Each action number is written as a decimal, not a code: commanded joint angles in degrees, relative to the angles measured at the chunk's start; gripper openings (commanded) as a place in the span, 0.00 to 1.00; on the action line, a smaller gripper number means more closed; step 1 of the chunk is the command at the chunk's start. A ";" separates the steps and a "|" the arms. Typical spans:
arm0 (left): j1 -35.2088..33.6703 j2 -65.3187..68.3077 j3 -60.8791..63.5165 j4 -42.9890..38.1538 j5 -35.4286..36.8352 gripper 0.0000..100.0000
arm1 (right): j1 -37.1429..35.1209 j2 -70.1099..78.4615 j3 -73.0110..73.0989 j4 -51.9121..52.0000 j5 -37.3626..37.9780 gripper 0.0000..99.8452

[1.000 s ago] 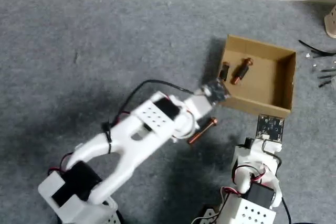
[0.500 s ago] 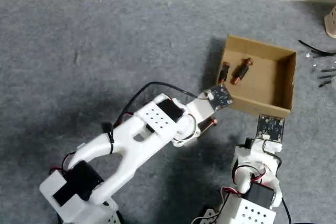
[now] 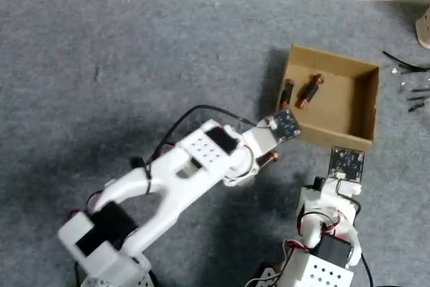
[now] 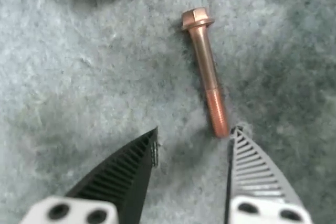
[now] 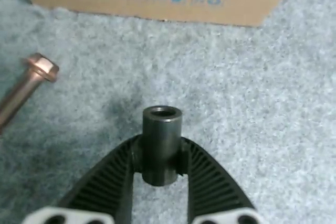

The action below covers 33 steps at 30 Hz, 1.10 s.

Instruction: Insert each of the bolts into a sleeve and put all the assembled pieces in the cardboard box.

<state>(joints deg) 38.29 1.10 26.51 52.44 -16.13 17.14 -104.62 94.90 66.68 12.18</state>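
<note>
Copper-coloured bolt [image 4: 205,77] is lying flat on the grey carpet [image 3: 134,52], just outside the cardboard box [image 3: 332,62]. The left gripper [image 4: 194,132] is hovering at its threaded end, fingers spread wide and gripping nothing. The right gripper [image 5: 160,145] is clamping a dark sleeve [image 5: 160,129] between its fingers, near the box's outer wall. Two pieces [image 3: 310,91] are lying inside the box.

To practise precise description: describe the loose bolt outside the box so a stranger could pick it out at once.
Find the cardboard box on the grey carpet. Just outside its wall nearest the arms, before the open left hand, lies a copper bolt. Unlike the two pieces inside the box, it is bare, with no dark sleeve.
</note>
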 commanded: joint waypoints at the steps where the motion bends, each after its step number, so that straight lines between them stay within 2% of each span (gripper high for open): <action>1: -0.13 7.43 -9.63 1.41 -0.26 0.21 | 0.48 -0.66 -0.22 -1.89 -0.44 0.00; 8: -0.13 20.09 -23.08 11.08 -0.26 0.21 | 0.31 -0.66 -0.22 -1.89 -0.35 0.00; 14: 0.13 17.89 -23.96 10.81 -0.26 0.21 | 0.31 -0.66 -0.22 -1.89 -0.18 0.00; 19: -0.04 19.74 -26.42 7.03 -0.18 0.21 | 0.31 -0.66 -0.22 -1.98 -0.18 0.00; 28: 1.27 35.21 -45.41 13.45 -0.09 0.21 | 0.48 -0.66 -0.22 -1.98 -0.09 0.00; 33: 1.10 43.82 -56.04 20.57 -0.09 0.21 | 0.31 -0.66 -0.22 -1.98 -0.09 0.00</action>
<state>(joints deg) 38.99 40.04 -20.53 69.14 -16.13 17.14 -104.62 94.90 66.68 12.18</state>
